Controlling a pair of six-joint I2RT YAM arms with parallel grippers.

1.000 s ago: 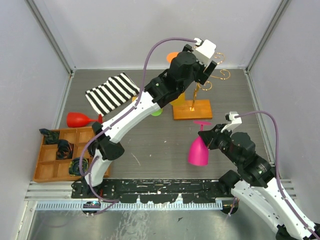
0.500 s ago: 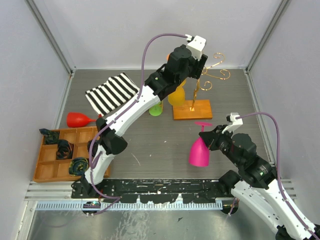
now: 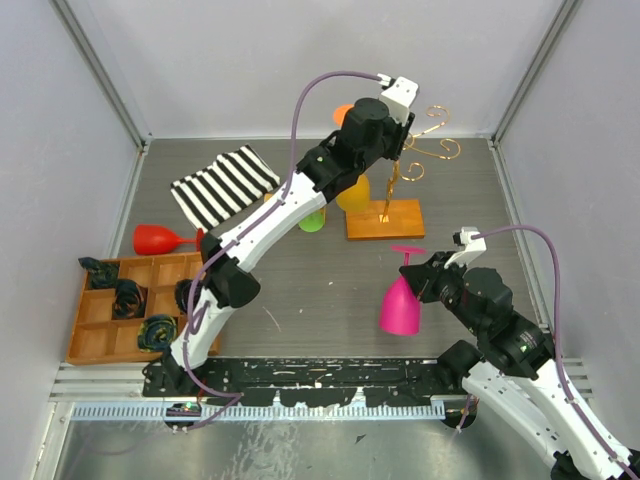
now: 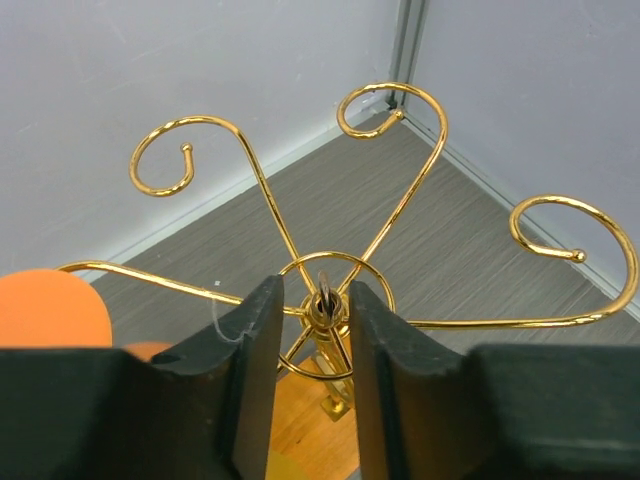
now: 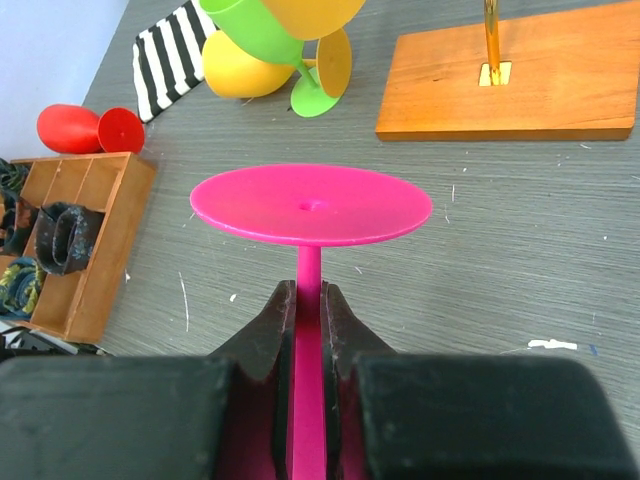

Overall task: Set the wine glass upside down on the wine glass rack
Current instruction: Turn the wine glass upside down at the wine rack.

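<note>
The right gripper (image 5: pixel 310 335) pinches the stem of the pink wine glass (image 3: pixel 400 300), which is held foot-up and bowl-down at lower right of the overhead view, apart from the rack (image 3: pixel 420 150). The left gripper (image 4: pixel 312 335) sits over the rack's crown with its fingers (image 4: pixel 255 370) partly spread on either side of the centre post. A sliver of gap shows on each side, and it cannot be told whether they press the wire ring.

A yellow glass (image 3: pixel 352 192) and a green glass (image 3: pixel 313 220) crowd the left side of the rack's wooden base (image 3: pixel 385 220). An orange glass (image 3: pixel 343 113) peeks out behind the left arm, mostly hidden. Further left lie a striped cloth (image 3: pixel 222 185) and a red glass (image 3: pixel 160 240) on its side. Below them is a wooden tray (image 3: pixel 100 342) with dark bundles (image 3: pixel 127 298) that are too tangled to identify.

The table (image 3: pixel 300 290) is grey, wood-grained and scuffed, with pale grey walls on three sides.
</note>
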